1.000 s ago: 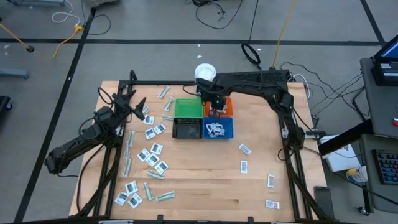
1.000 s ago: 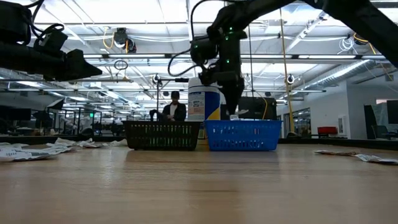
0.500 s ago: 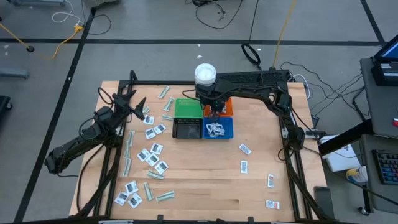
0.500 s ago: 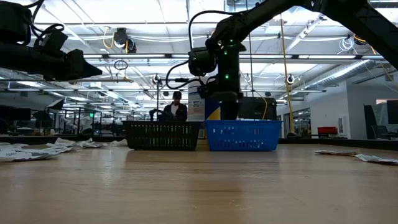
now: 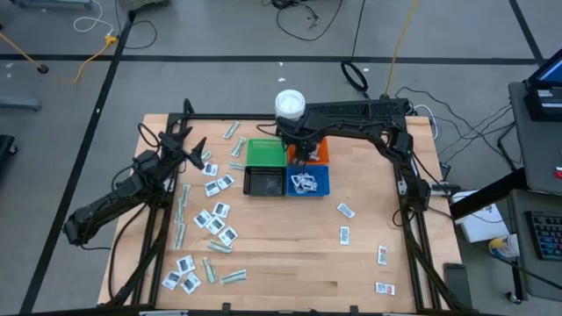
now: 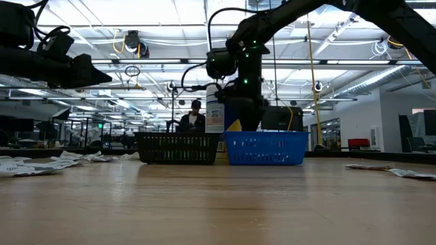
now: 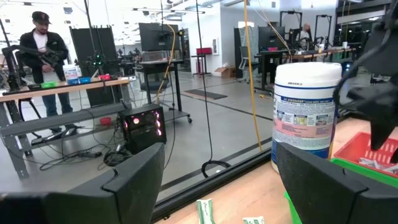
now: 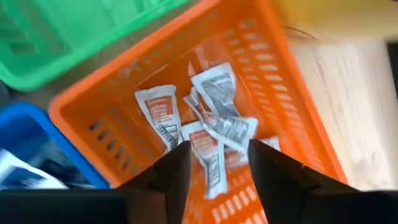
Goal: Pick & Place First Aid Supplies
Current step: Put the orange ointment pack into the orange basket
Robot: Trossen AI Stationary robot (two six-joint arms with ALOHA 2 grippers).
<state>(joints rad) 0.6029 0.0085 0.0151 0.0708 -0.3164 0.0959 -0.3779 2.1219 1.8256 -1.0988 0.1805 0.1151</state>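
Right gripper (image 8: pixel 214 168), jaws parted and empty, poised over the orange bin (image 8: pixel 292 93) for sorting red-print sachets (image 8: pixel 214 134) lying inside; left gripper (image 5: pixel 195 149), open, waits above scattered packets (image 5: pixel 215 219) on table (image 5: pixel 290 263).

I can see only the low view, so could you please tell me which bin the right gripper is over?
Observer: The right gripper hangs over the orange bin, just beyond the blue bin from your camera.
Operator: Is it carrying anything?
Observer: No. Its fingers are apart with nothing between them. Several red-printed packets lie in the orange bin below.
Operator: And the left arm?
Observer: The left gripper waits open above the table's left side, near the loose packets.
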